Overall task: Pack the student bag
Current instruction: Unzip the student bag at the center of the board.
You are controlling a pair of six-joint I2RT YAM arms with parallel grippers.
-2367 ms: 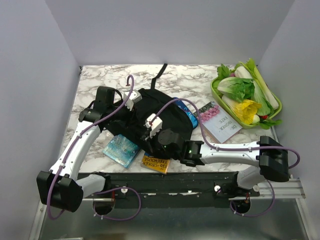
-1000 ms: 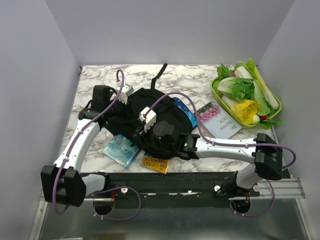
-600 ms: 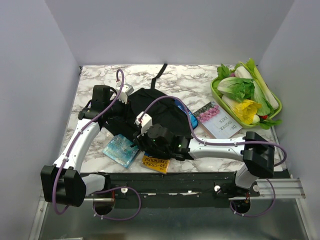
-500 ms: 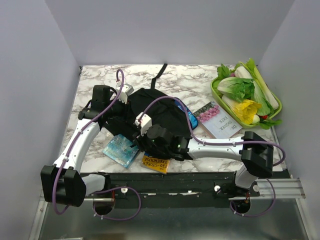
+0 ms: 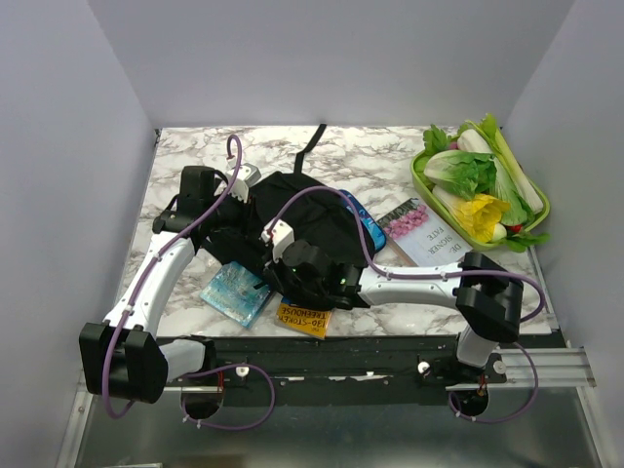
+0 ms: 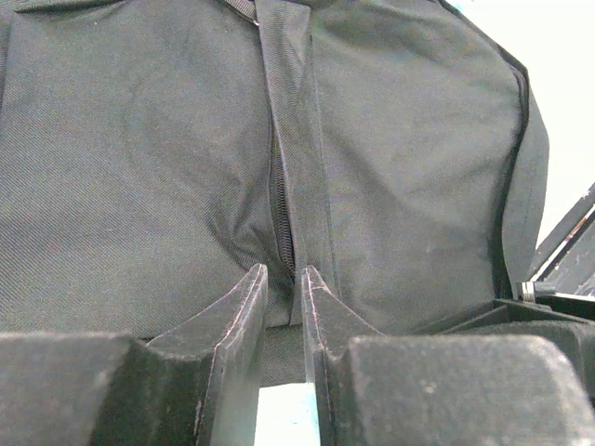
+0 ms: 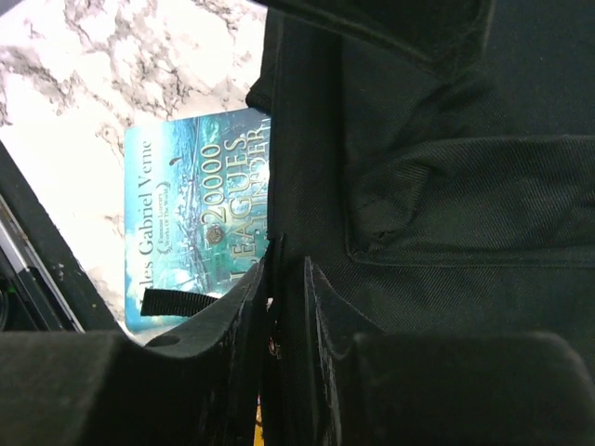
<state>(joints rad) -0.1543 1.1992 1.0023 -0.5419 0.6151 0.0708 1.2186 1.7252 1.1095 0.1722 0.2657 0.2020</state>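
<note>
The student bag (image 5: 310,222), a large black fabric backpack, lies in the middle of the marble table, with one strap (image 5: 314,139) trailing toward the back. My left gripper (image 5: 252,197) is at the bag's left side. In the left wrist view it (image 6: 284,271) is pinched on a fold of fabric beside the zipper (image 6: 280,209). My right gripper (image 5: 277,261) is at the bag's near-left edge. In the right wrist view it (image 7: 286,268) is closed on the black fabric edge (image 7: 279,139), next to a blue book (image 7: 186,214).
The blue book (image 5: 234,291) lies partly under the bag's near-left corner, with a yellow book (image 5: 304,318) at the front edge. A blue pencil case (image 5: 364,222) and a white flowered book (image 5: 429,239) lie to the bag's right. A green tray (image 5: 538,219) of vegetables stands at the back right.
My right arm has slid left along the bag's near edge, and its jaws have closed on the fabric. The left arm has held still over the last second.
</note>
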